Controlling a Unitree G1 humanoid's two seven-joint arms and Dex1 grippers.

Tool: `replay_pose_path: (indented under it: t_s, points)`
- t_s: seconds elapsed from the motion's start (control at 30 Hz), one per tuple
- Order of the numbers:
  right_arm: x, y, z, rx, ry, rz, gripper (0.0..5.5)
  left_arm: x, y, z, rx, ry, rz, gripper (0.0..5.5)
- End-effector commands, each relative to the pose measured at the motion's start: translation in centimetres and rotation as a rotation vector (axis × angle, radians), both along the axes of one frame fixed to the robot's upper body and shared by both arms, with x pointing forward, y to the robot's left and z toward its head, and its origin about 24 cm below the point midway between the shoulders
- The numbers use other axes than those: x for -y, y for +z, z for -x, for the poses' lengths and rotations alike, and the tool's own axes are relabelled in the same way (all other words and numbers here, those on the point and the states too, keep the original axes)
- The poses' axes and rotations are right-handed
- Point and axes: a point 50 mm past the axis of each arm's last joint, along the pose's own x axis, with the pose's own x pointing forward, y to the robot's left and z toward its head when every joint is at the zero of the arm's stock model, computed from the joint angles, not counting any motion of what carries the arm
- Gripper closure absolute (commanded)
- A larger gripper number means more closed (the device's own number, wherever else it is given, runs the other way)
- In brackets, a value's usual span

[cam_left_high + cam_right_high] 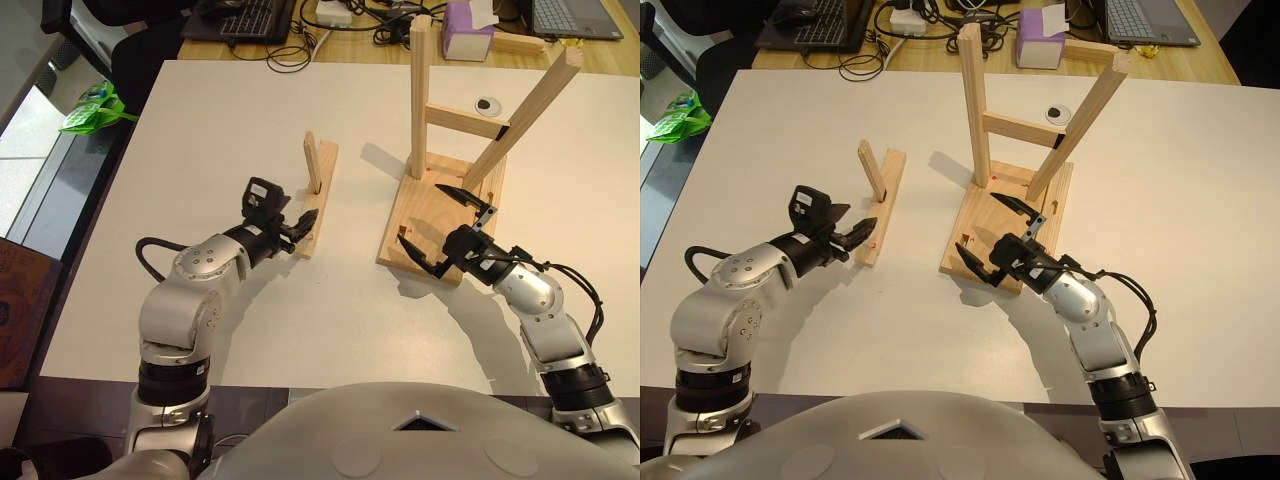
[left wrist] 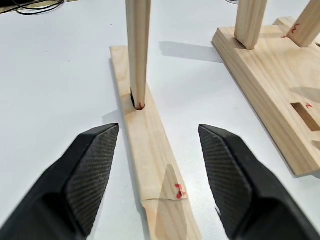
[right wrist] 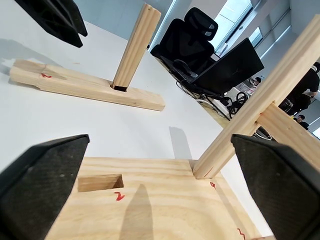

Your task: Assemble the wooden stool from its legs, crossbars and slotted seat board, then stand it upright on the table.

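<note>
The slotted seat board (image 1: pixel 440 215) lies flat right of the table's centre. Two legs (image 1: pixel 420 90) joined by a crossbar (image 1: pixel 462 121) stand up from its far end; one leans. An empty slot (image 3: pixel 100 182) shows near its front edge. A loose leg (image 1: pixel 322 200) lies flat to the left, with a short crossbar (image 2: pixel 137 50) standing upright in it. My left gripper (image 1: pixel 303 228) is open, its fingers (image 2: pixel 92 175) on either side of the loose leg's near end, apart from it. My right gripper (image 1: pixel 420 222) is open wide over the board's near part, holding nothing.
A small black round object (image 1: pixel 487 104) lies behind the board. A purple box (image 1: pixel 467 30), cables and keyboards sit on the wooden desk beyond the far edge. A green bag (image 1: pixel 92 110) lies off the left edge. Bare white table (image 1: pixel 240 120) spreads around both pieces.
</note>
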Motion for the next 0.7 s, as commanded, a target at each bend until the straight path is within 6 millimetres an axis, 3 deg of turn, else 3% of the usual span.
replay_pose_path:
  t_s: [0.03,0.17,0.37,0.5,0.57,0.7]
  points:
    - [-0.2,0.0,-0.2,0.003,0.01,0.013,0.1,0.9,-0.7,0.0,-0.031,-0.036,-0.02,2.55]
    - [-0.5,0.0,-0.2,0.007,0.025,0.011,0.1,1.2,-2.1,-0.2,-0.02,-0.047,-0.121,2.55]
    - [-0.6,-0.1,-0.3,0.005,0.03,0.007,0.1,1.0,-2.5,-0.8,0.071,-0.021,-0.226,2.55]
    - [-0.6,-0.1,-0.3,0.004,0.029,0.006,0.1,1.7,-2.6,-1.3,0.034,0.053,-0.1,2.55]
    - [-0.7,-0.1,-0.4,0.005,0.03,0.006,0.1,1.5,-1.8,-2.5,0.046,0.121,-0.017,2.55]
    - [-0.8,-0.1,-0.5,0.01,0.029,0.004,0.1,0.5,-1.8,-3.7,0.039,0.135,-0.04,2.55]
